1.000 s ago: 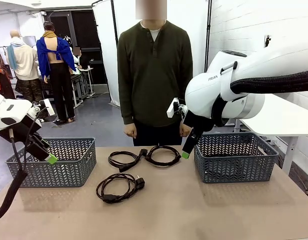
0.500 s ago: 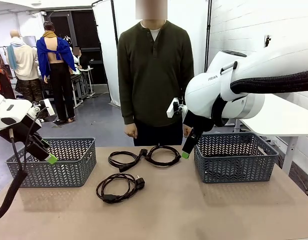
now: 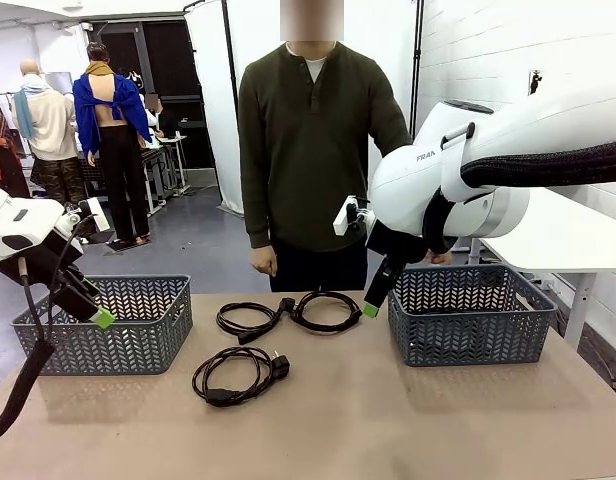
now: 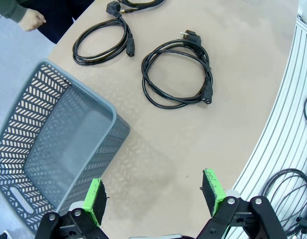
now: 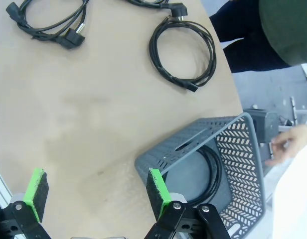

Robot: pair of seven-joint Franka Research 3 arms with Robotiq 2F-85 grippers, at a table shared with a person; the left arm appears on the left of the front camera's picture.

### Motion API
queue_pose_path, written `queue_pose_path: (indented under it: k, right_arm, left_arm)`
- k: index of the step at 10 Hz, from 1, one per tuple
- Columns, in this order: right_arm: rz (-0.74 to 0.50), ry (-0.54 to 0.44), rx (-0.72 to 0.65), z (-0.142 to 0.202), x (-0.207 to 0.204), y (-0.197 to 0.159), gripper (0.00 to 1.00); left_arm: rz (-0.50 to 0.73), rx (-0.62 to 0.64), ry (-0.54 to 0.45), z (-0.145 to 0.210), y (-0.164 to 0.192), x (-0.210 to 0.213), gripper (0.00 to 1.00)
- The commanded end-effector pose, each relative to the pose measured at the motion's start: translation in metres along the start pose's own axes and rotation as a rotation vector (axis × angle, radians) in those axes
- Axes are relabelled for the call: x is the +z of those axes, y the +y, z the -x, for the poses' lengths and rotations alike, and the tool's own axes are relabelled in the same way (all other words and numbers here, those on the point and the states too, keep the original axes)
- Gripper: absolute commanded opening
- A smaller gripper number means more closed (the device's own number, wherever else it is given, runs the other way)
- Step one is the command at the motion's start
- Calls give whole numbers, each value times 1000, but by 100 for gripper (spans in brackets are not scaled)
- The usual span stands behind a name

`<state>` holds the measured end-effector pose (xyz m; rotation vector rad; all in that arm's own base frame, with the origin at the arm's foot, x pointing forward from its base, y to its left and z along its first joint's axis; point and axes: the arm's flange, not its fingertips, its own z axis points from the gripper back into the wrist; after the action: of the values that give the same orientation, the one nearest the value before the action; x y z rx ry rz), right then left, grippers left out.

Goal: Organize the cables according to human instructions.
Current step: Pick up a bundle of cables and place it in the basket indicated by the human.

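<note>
Three coiled black cables lie on the table: one in the middle (image 3: 238, 375), one behind it (image 3: 246, 322) and one (image 3: 326, 311) beside the right basket (image 3: 468, 330). Another cable (image 5: 215, 172) lies coiled inside that basket (image 5: 193, 137). My left gripper (image 3: 96, 312) hangs open over the near corner of the left basket (image 3: 138, 340), nothing between its fingers (image 4: 153, 196). My right gripper (image 3: 373, 305) is open and empty too (image 5: 96, 191), just left of the right basket. The left wrist view takes in two loops (image 4: 176, 72) (image 4: 101, 42).
A person stands at the far side, one hand (image 3: 263, 262) low in front, the other hand (image 5: 288, 142) behind the right basket. The left basket (image 4: 59, 144) holds nothing. Bare tabletop (image 3: 388, 420) stretches along the near side.
The person's arm on the right of the picture has swung outward, its hand now behind my right arm near the right basket. Both arms and all cables have stayed still.
</note>
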<state>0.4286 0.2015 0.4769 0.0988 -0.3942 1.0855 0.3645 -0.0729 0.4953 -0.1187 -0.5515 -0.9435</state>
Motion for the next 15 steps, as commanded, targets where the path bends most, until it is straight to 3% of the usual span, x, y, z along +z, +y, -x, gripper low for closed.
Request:
queue_pose_path:
  k: [1,15]
  right_arm:
    - [2,1,2,0,0,0,100]
    - [14,22,14,1,-3,-6,100]
  left_arm:
    - [10,14,-6,1,-1,0,100]
    - [10,14,-6,1,-1,0,100]
